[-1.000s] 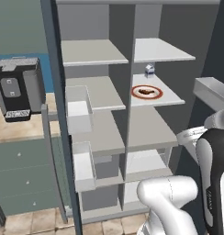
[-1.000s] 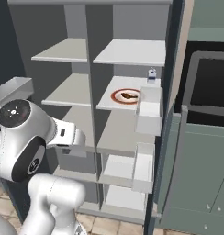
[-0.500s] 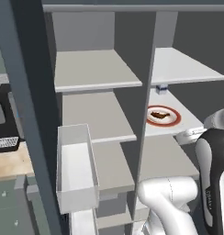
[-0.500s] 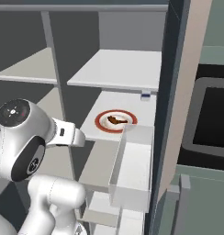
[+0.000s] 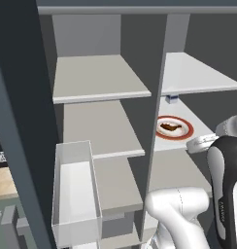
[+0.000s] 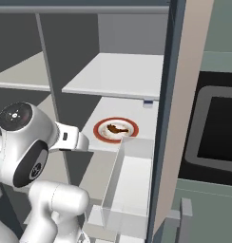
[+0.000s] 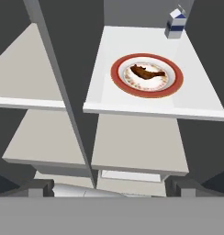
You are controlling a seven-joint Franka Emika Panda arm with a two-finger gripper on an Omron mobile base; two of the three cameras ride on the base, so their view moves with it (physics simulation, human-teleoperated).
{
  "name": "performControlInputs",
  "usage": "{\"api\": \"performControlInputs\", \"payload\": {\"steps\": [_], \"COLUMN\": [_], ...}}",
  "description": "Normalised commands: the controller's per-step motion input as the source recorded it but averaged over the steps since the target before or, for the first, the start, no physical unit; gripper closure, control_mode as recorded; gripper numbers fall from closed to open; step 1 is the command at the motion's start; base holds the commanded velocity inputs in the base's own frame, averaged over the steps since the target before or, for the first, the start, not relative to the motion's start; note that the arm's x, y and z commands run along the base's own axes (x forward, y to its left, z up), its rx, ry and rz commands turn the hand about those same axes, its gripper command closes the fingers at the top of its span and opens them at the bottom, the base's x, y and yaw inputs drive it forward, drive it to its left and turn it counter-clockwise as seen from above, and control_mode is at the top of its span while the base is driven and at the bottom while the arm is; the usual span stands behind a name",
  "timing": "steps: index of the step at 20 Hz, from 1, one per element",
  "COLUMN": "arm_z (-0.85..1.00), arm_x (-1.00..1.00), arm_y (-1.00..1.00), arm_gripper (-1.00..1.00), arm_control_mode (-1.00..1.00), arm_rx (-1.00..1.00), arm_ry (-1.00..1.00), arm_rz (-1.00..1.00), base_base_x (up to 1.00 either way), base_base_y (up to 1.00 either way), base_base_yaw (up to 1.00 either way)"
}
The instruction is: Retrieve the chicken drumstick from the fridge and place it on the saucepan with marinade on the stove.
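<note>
The chicken drumstick (image 7: pixel 147 73) lies on a red-rimmed plate (image 7: pixel 119 75) on a pale fridge shelf (image 7: pixel 104 98), at about one o'clock from the tool (image 7: pixel 111 189) in the hand view. The tool's jaws stand wide open with nothing between them, well short of the plate. Over the last second both base views have closed in on the open fridge (image 5: pixel 23 121): shelves and plate loom larger, so the base has driven nearer, not the food moved. That likely puts the drumstick within reach, so the reach-in comes next. A small blue-and-white carton (image 7: pixel 175 24) stands behind the plate at twelve o'clock; its lettering is too small to read, and no other writing is legible.
</note>
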Motion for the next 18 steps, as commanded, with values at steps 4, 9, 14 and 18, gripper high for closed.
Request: {"api": "performControlInputs", "payload": {"steps": [4, 9, 14, 18], "arm_z": [0.0, -0.01, -0.22, -0.07], "arm_x": [0.0, 0.05, 0.19, 0.45], "arm_y": [0.0, 0.0, -0.05, -0.04], "arm_gripper": [-1.0, -1.0, -1.0, -1.0], "arm_control_mode": [1.0, -1.0, -1.0, -1.0], "arm_rx": [0.0, 0.0, 0.0, 0.0], "arm_ry": [0.0, 0.0, 0.0, 0.0], "arm_rz": [0.0, 0.0, 0.0, 0.0], "base_base_x": [0.19, 0.02, 0.0, 0.0], "base_base_y": [-0.04, 0.0, 0.0, 0.0], "base_base_yaw": [0.0, 0.0, 0.0, 0.0]}}
